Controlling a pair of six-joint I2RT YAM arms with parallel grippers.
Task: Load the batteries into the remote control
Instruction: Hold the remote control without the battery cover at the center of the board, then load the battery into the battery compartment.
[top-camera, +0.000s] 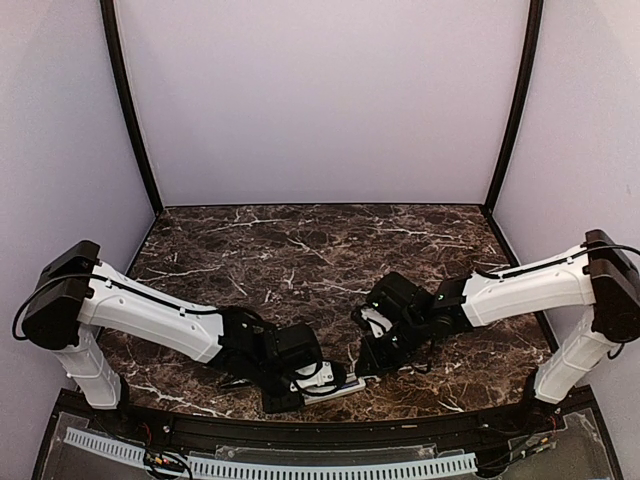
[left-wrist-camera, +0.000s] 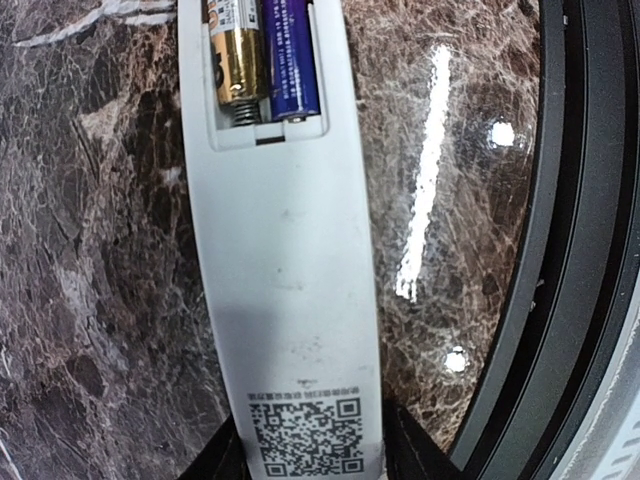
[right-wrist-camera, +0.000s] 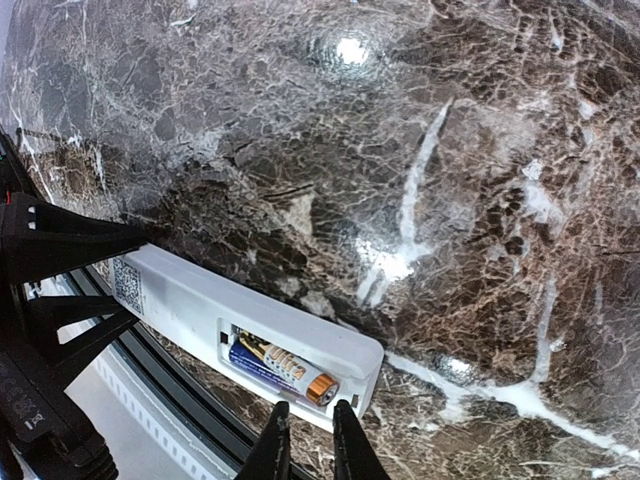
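The slim white rectangular plastic remote control (left-wrist-camera: 285, 270) is being held back-up on the dark veined marble table (left-wrist-camera: 90, 300), its QR-code end gripped between the black fingers of the left tool (left-wrist-camera: 315, 462). In its open recess, the gold-and-black and blue cylindrical batteries (left-wrist-camera: 262, 60) are being shown side by side. The right tool (right-wrist-camera: 308, 440) is being kept narrowly parted just beside the recess end, nothing between its fingers.

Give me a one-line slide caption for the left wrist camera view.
Left gripper straddling the QR-code end of the white remote control, lying back-up on marble table, two batteries in its open compartment.
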